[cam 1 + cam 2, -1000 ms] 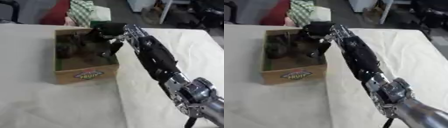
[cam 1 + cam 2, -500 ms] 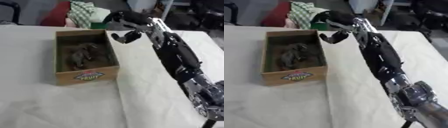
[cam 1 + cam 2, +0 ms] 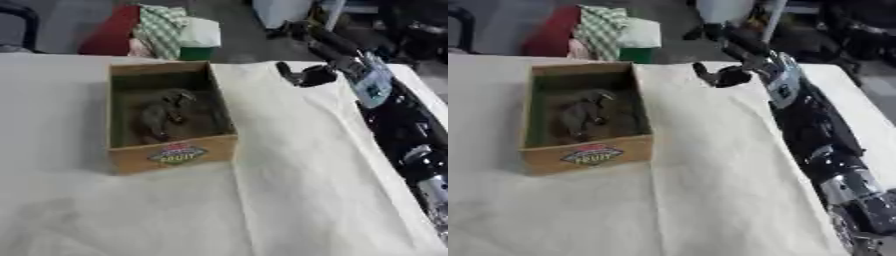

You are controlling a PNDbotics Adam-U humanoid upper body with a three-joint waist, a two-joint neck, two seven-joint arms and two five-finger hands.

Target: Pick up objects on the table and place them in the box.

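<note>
A cardboard box [image 3: 173,155] with a fruit label on its front stands on the white cloth at the left. Dark grey-brown objects [image 3: 162,115] lie inside it; I cannot make out what they are. My right hand [image 3: 308,75] hovers over the far part of the table, to the right of the box and clear of it. Its fingers are open and nothing is in them. The right arm [image 3: 815,130] stretches from the lower right up to that hand. My left hand shows in neither view.
Beyond the far table edge lie a red item [image 3: 109,32], a green checked cloth [image 3: 162,27] and a white-and-green container [image 3: 199,42]. Dark equipment [image 3: 411,25] stands at the back right. The white cloth [image 3: 289,175] covers the table.
My right hand has pulled out of the box, risen and moved right, away from it. The dark objects stay inside the box. The view has also shifted slightly.
</note>
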